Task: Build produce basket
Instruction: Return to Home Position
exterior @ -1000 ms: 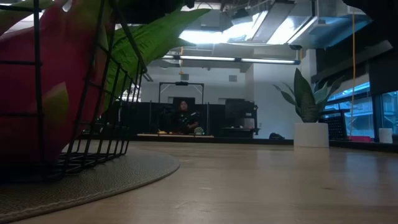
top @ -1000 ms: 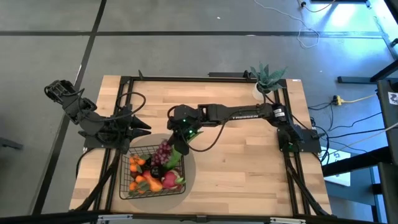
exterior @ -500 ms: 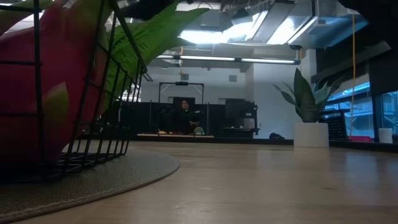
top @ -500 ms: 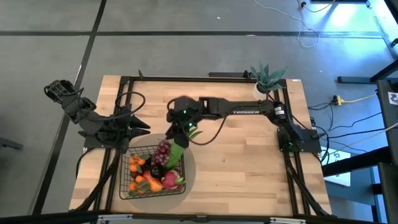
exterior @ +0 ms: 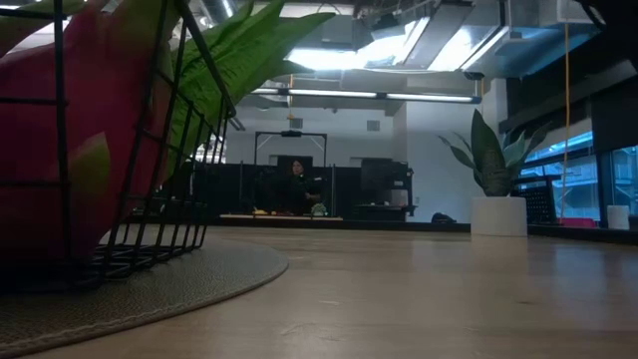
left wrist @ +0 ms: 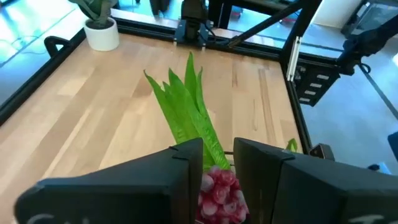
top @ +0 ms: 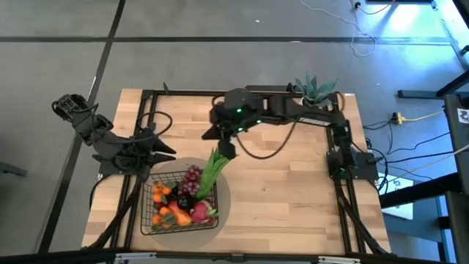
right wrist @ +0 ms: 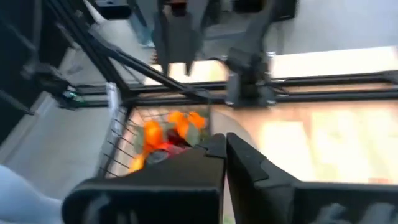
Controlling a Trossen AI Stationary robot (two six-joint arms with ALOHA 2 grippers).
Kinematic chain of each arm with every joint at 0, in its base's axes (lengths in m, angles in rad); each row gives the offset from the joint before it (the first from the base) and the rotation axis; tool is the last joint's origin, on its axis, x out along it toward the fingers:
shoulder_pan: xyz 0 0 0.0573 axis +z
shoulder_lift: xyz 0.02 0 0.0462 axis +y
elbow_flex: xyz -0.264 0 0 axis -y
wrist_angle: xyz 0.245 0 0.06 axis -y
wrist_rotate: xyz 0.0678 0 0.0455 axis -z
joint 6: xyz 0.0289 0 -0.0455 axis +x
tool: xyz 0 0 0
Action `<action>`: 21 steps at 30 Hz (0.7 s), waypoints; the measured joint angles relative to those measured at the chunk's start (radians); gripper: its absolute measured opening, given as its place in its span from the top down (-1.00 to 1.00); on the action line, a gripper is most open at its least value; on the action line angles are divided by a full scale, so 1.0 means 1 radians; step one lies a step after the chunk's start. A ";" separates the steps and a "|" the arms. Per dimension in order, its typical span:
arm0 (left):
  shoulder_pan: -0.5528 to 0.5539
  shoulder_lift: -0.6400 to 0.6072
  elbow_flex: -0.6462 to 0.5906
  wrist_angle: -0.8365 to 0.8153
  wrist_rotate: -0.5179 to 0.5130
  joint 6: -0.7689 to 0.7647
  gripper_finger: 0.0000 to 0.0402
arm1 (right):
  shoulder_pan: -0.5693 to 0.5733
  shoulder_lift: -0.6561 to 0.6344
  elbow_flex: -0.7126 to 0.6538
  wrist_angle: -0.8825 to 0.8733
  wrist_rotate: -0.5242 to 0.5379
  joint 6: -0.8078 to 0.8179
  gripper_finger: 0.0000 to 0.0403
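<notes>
Two empty grippers: my right gripper (top: 228, 149) closed beyond the basket (top: 180, 228), left gripper (left wrist: 217, 149) narrowly parted; grip that stiff, probably light basket by its rim.

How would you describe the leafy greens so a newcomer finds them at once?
On the wooden table, a black wire basket sits on a round grey mat near the left arm. The leafy greens lean out over its rim toward the table's middle. They are the only long, flat, green thing; the grapes, oranges and dragon fruit beside them are rounded.
</notes>
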 joint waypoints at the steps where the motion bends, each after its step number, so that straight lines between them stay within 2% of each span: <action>1: 0.000 0.000 0.000 -0.001 0.000 0.002 0.62 | 0.001 -0.018 0.000 -0.023 0.029 -0.018 0.99; 8: 0.000 -0.044 0.000 -0.082 0.001 0.003 0.96 | 0.000 -0.150 0.000 -0.242 0.110 -0.121 1.00; 11: 0.000 -0.079 0.000 -0.108 -0.002 0.007 0.97 | 0.000 -0.199 0.000 -0.369 0.058 -0.181 1.00; 17: 0.000 -0.158 0.000 -0.157 0.005 0.006 1.00 | 0.001 -0.273 -0.007 -0.467 -0.084 -0.201 1.00; 21: -0.001 -0.201 0.000 -0.158 0.031 0.044 1.00 | 0.013 -0.316 -0.008 -0.505 -0.092 -0.224 1.00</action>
